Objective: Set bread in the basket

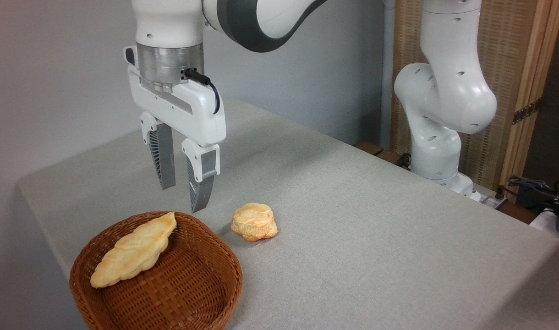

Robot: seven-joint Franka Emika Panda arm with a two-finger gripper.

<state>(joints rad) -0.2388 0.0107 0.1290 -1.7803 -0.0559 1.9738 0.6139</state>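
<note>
Camera view: gripper [184, 198] held left of centre, jaws apart, nothing gripped; bread [254, 222] seen lower right of it on table, beside basket [224, 261].

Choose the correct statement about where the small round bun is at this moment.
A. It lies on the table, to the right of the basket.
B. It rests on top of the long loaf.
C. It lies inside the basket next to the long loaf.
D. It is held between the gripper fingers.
A: the bun sits on the table just right of the basket, while the open gripper hangs empty above the basket's far rim.
</note>
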